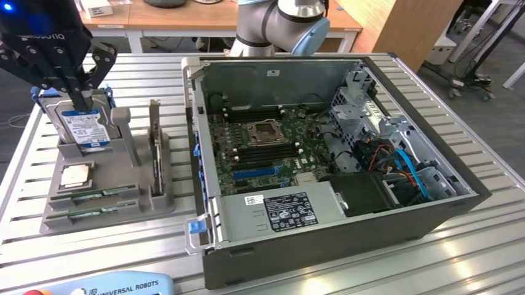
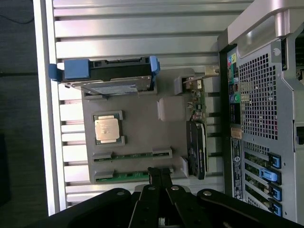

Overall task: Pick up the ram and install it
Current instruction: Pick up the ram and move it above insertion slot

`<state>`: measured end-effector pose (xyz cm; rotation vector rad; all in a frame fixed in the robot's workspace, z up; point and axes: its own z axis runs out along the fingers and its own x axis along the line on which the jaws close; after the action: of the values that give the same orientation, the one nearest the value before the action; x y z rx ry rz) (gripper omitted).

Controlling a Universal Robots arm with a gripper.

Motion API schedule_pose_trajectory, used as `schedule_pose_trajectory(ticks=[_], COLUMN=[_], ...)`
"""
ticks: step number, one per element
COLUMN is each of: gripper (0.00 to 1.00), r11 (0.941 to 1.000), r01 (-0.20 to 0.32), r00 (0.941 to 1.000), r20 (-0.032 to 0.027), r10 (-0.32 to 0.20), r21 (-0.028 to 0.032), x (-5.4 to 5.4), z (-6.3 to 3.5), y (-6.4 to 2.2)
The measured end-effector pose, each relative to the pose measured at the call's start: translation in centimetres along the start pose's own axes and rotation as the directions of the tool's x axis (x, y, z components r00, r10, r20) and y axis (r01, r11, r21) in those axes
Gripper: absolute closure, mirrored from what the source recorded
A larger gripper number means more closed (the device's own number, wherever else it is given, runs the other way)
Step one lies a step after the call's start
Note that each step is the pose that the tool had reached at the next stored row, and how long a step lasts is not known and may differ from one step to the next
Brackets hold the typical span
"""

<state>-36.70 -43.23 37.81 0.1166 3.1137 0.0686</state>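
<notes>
As far as I can read it from the exterior view, the ram [image 1: 92,195] [image 2: 132,156] stands on its long edge in a slot of the grey holder [image 1: 115,175] [image 2: 142,130]. It is at the holder's end opposite the hard drive [image 1: 82,126] [image 2: 111,88]. Its long axis runs parallel to that end edge, with one end aimed at the computer case [image 1: 328,246] [image 2: 259,71].

A second ram stick [image 1: 86,212] [image 2: 123,176] fills the next slot, right along the edge. It is parallel to the first, with a narrow strip of holder between them. Both are thin, narrow green boards, and the detail on them is too small for me to read.

The holder also carries a square silver processor [image 1: 74,175] [image 2: 107,129] lying flat in a recess near its middle. The hard drive leans in its blue carrier at the far end. A dark expansion card [image 1: 154,144] [image 2: 197,147] stands on edge along the side next to the case.

The case lies open on the slatted tabletop [image 1: 459,258]. Inside are a motherboard [image 1: 246,157], a labelled power supply [image 1: 279,212] and blue cables [image 1: 410,169].

My gripper [image 1: 83,103] [image 2: 160,172] is clenched, its fingertips pressed together around nothing. It hangs high over the holder and touches none of the parts. In the wrist view its tips overlap the case-side end of the second stick's slot.
</notes>
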Motion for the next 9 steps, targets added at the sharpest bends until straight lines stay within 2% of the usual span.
schedule_pose_trajectory(ticks=[9], gripper=[0.9], r11=[0.9996], r01=[0.028], r00=[0.9996], r20=[-0.0013], r10=[-0.028], r21=[-0.0007], x=[0.0], z=[0.0], y=[0.0])
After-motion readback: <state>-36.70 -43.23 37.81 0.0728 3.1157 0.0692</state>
